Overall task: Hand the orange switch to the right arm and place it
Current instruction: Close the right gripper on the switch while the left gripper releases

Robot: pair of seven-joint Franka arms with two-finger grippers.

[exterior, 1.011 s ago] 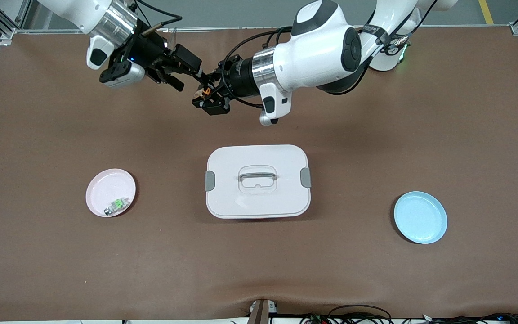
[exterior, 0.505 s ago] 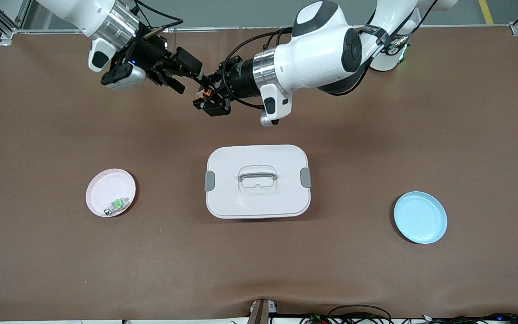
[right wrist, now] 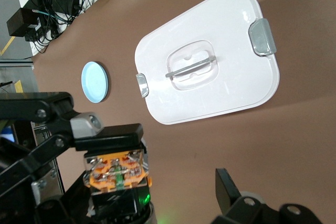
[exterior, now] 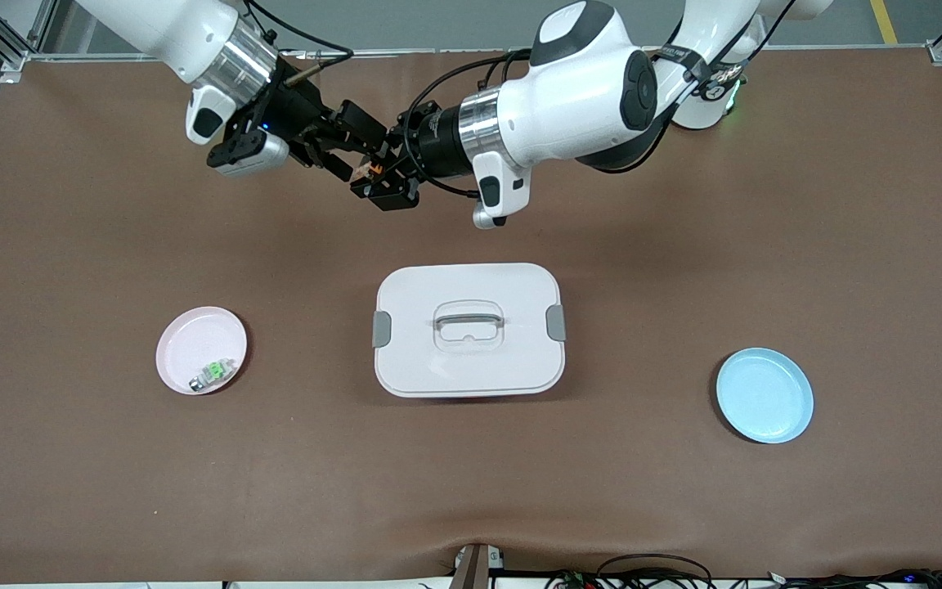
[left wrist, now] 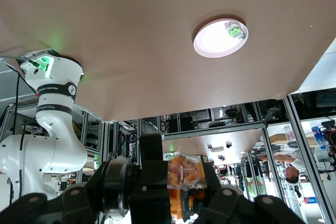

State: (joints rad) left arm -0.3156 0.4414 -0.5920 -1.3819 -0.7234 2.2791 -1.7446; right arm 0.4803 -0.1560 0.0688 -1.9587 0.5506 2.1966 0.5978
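The orange switch (exterior: 370, 168) sits pinched in my left gripper (exterior: 374, 173), upper middle of the frame, above bare table. My right gripper (exterior: 347, 155) hangs just beside it toward the frame's left, jaws wide apart and empty, the switch lying straight ahead between their tips, ready for closing.

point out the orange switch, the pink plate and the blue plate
orange switch (right wrist: 116, 169): right wrist view, on its orange body, clamped in the left gripper
pink plate (exterior: 193, 337): front view, on the bare floor of the plate
blue plate (exterior: 764, 395): front view, on its middle
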